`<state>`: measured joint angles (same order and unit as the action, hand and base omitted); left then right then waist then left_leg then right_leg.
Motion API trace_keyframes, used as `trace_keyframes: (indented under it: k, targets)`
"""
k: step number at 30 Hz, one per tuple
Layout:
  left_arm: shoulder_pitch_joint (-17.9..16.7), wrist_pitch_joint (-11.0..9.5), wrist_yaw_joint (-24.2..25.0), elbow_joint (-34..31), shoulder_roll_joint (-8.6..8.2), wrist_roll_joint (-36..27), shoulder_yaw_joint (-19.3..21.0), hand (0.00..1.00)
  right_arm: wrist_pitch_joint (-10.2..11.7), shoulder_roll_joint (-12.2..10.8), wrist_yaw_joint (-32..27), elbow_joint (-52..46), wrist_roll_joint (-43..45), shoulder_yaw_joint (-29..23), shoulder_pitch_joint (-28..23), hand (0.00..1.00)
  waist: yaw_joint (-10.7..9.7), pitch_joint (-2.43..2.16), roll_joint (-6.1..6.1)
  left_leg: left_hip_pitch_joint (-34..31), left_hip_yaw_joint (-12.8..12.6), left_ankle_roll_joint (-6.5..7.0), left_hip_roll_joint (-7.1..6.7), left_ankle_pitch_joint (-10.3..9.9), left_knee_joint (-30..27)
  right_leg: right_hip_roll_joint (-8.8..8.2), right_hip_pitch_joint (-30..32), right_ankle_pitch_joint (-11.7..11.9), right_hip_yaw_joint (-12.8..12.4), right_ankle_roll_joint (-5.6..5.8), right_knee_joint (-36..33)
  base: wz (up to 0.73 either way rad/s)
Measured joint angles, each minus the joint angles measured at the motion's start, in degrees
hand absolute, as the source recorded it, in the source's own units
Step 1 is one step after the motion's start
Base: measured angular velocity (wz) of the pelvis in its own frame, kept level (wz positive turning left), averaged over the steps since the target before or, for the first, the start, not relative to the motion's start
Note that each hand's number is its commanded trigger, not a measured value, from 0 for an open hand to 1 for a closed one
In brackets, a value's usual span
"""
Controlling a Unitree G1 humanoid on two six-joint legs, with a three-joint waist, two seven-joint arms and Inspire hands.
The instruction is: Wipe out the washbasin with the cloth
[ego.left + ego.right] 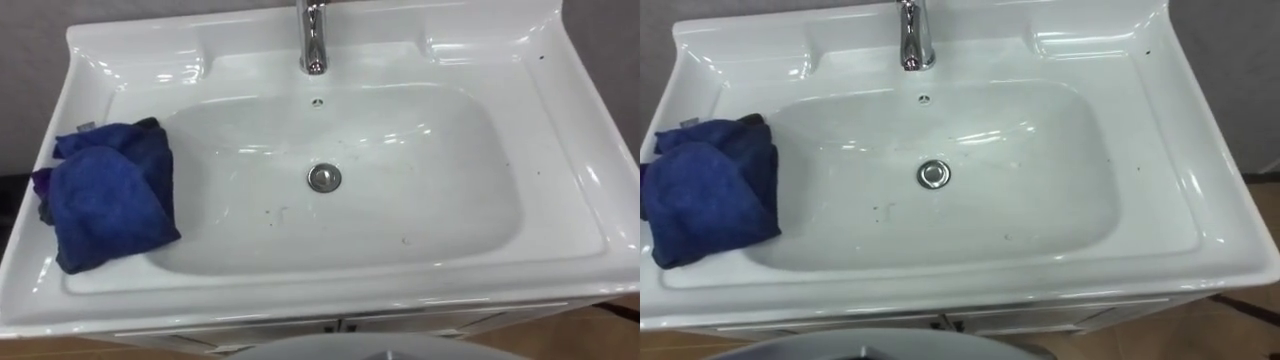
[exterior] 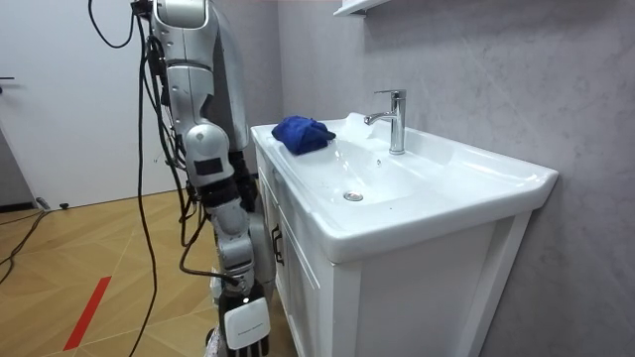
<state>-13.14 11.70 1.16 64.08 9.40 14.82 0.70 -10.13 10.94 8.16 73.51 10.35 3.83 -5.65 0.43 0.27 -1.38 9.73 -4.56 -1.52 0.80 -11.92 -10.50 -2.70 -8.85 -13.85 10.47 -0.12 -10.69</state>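
- Left eye view looks straight down on the white basin [image 1: 400,215], with its bowl taking up the middle of the picture.
- A crumpled blue cloth [image 1: 110,195] lies on the basin's left rim. Its inner edge drapes a little over the slope into the bowl, and no hand is touching it.
- The chrome faucet [image 1: 313,40] stands at the middle of the back ledge. The small overflow hole [image 1: 318,102] sits just below it on the back wall of the bowl.
- The round metal drain [image 1: 323,178] sits at the bottom of the bowl, well apart from the cloth.
- A few small dark specks [image 1: 268,213] lie on the bowl floor, in front of the drain and to its left.
- In the room view the robot stands upright at the front of the white cabinet [image 2: 397,288] that carries the basin.
- Its right hand [image 2: 244,322] hangs low beside the cabinet front, well below the rim. I cannot tell how its fingers are set.
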Motion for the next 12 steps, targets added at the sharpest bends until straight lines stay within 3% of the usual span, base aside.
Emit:
trace_keyframes:
  k: [7,12]
  targets:
    - [1.11,1.00,0.54,-0.07,-0.03,1.60,-0.17,0.00,-1.31,-0.84,-0.61,-0.02,-0.16,0.00,0.30,0.00,0.03,0.23,-0.17,-0.22,-0.02,0.13,0.02,-0.10,-0.19,0.12,0.17,0.00,-0.77,0.00,-0.02,-0.04]
    - [2.32,1.27,2.01,-0.10,-0.01,2.92,-0.33,0.00,-1.73,-0.87,-0.62,0.00,-0.06,0.01,0.39,0.00,-0.09,0.18,0.42,-0.45,-0.07,0.44,0.07,-0.35,-0.36,0.14,0.41,0.02,-0.83,0.03,-0.20,-0.01]
